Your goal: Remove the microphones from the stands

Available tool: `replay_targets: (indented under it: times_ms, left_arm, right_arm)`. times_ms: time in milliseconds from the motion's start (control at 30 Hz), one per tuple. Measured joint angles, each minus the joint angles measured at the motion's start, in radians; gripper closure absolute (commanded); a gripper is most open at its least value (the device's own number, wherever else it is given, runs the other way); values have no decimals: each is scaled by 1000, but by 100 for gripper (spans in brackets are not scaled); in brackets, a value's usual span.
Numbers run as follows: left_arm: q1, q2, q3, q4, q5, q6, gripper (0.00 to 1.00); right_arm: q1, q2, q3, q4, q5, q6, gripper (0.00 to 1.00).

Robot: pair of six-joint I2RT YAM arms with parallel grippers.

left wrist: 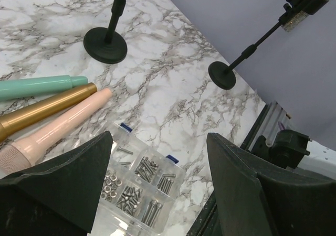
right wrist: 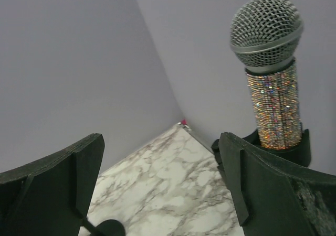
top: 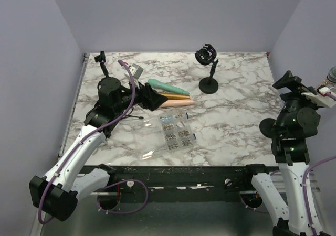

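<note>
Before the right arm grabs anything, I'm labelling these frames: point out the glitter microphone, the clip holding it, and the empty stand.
glitter microphone (right wrist: pixel 274 107), right wrist view, on its sparkly handle.
clip (right wrist: pixel 303 148), right wrist view, on the cradle's right side.
empty stand (top: pixel 208 85), top external view, on its round base.

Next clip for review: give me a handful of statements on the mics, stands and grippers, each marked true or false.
1. The glitter mic sits in its clip. True.
2. The right gripper is shut on the glitter mic. False: it is open, and the mic is not between its fingers.
3. Three mics lie on the table. True: the teal mic, gold mic and pink mic.
4. The centre stand holds a mic. False: it holds nothing.
5. The left gripper is open. True.
</note>
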Motion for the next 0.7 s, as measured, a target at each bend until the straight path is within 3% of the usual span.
replay_targets:
  times_ms: [367, 700]
  left_arm:
    - [-6, 32, 0, -22, -6, 17, 25]
    - [-6, 67, 0, -29, -8, 23, 25]
  right_arm:
    - [0, 79, 18, 26, 330, -185, 0]
    - [0, 210, 14, 352, 431, -491, 0]
